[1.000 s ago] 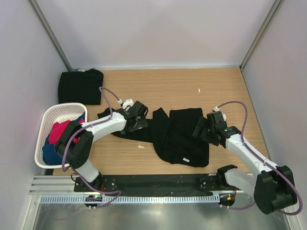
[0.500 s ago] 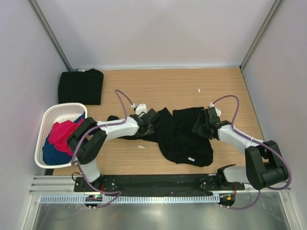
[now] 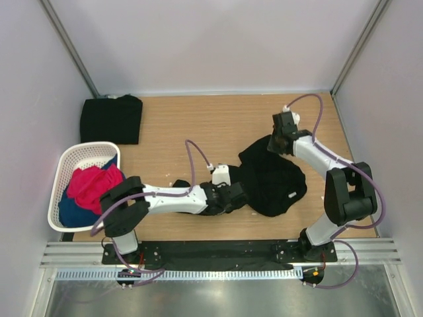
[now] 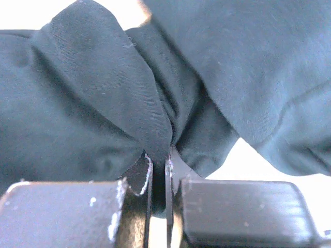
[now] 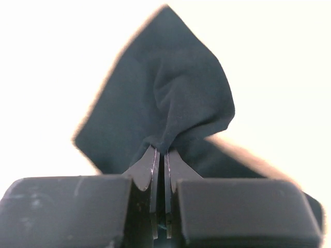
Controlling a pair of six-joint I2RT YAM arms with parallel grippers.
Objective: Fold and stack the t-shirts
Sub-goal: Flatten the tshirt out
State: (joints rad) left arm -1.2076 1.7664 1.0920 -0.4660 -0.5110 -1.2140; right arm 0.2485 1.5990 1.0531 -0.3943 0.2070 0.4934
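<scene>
From above, a loose t-shirt [image 3: 274,178] lies bunched in a dark heap on the right half of the table [image 3: 198,125], strung between the two arms. The left gripper [image 3: 226,195] has its near-left edge and the right gripper [image 3: 278,141] its far corner. A folded t-shirt [image 3: 111,119] sits in the far-left corner, well apart from this one. The white basket [image 3: 89,145] at the left edge holds a red-pink garment [image 3: 92,183] and a blue garment [image 3: 69,210]. In the left wrist view, the left gripper [image 4: 159,160] has its jaws drawn almost together, with a thick gather of the black cloth [image 4: 93,103] pinched between them. In the right wrist view, the right gripper [image 5: 160,155] is likewise nearly closed on a peaked corner of the shirt [image 5: 165,88], which rises clear of the bright surface behind. The step in hand looks like spreading the garment before any fold, and that is far from done, since the cloth is crumpled and no sleeve or hem can be told apart. The next move likely calls for drawing the two held points apart until the shirt lies flat, without letting either pinch slip.
</scene>
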